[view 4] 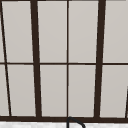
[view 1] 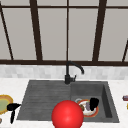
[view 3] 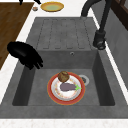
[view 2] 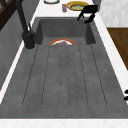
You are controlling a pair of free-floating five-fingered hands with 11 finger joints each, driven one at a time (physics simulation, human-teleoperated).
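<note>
The right hand (view 1: 94,103) hangs over the sink's basin (view 3: 100,82), above the red-rimmed plate (view 1: 94,113) that lies on the basin floor. From the right side the same hand (view 3: 23,53) sits by the basin's front wall, its fingers bent downward and loosely spread, closed on nothing. On the plate (view 3: 53,96) lie a brown, roundish piece of food (view 3: 63,76) and a purple aubergine (view 3: 67,87) with a green stem end; the plate is just beside the drain (view 3: 84,79).

The left hand (view 1: 13,108) floats left of the sink, over the white counter, beside a yellow plate (view 1: 5,102); its fingers point down, relaxed, holding nothing. A red ball (view 1: 67,115) shows at the sink's front edge. The black tap (view 1: 71,72) stands behind the sink. A small object (view 2: 64,7) near the yellow plate may carry a label, but no writing can be read.
</note>
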